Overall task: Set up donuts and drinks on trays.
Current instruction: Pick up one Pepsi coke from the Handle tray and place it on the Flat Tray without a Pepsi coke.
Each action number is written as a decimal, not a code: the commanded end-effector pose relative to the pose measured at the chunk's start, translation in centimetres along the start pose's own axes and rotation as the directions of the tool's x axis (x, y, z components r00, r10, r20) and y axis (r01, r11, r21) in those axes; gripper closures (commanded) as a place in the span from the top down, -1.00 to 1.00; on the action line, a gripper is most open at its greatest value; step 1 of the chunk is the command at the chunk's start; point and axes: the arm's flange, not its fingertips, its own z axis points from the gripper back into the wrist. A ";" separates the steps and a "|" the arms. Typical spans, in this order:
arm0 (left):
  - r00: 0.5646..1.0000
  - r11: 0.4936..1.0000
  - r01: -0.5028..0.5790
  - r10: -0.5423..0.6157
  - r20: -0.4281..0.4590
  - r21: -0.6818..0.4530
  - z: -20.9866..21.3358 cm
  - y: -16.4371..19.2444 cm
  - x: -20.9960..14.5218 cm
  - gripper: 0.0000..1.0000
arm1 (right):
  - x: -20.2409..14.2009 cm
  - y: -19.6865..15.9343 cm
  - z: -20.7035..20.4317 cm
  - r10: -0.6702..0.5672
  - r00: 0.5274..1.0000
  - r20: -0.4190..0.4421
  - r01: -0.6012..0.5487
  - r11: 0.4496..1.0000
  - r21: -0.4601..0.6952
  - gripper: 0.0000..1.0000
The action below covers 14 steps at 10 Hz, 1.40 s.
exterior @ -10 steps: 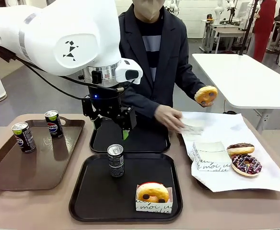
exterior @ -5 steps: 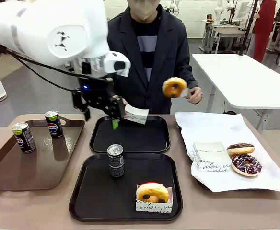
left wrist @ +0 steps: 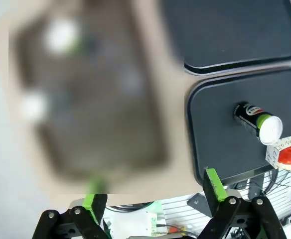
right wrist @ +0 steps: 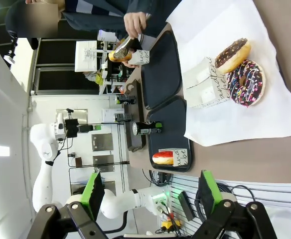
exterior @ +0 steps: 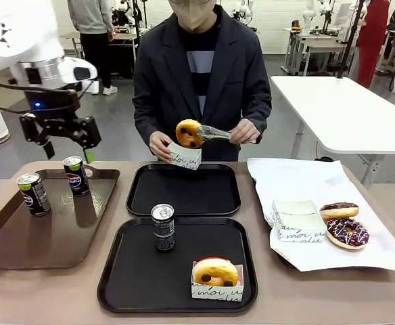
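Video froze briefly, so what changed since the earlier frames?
The left hand, open and empty, swung from over the far black tray to above the brown tray. The person lifted a paper holder and brought the tonged donut to it. The can and donut on the near tray stayed put.

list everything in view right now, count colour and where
near black tray: one, black, table front centre
far black tray: one, black, just behind it
brown tray: one, brown, table left
dark can: one, grey-black, upright on near black tray
front can and back can: two, dark, upright on brown tray
boxed donut: one, yellow, white holder, near black tray
held donut: one, yellow, in tongs above far black tray
chocolate donut, sprinkled donut: two, on white paper sheet, right
spare holders: stack, white, on the sheet
holder hand: one, grips loose holder under held donut
tongs hand: one, grips the tongs
left end effector: open, holding nothing, over brown tray
right end effector: open, holding nothing
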 end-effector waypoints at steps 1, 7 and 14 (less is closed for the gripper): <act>0.999 0.998 -0.036 0.035 -0.014 -0.059 -1.4 2.1 0.1 1.00 | 0.2 0.1 0.0 0.018 1.000 0.007 -0.019 0.999 0.026 1.00; 0.998 0.998 -0.057 0.056 -0.029 -0.031 -1.4 3.0 0.5 1.00 | 0.2 0.1 0.0 0.018 1.000 0.007 -0.019 0.999 0.026 1.00; 0.983 0.982 -0.184 0.183 -0.013 -0.049 -7.6 17.5 5.5 1.00 | 0.2 0.1 0.0 0.018 1.000 0.007 -0.019 0.999 0.026 1.00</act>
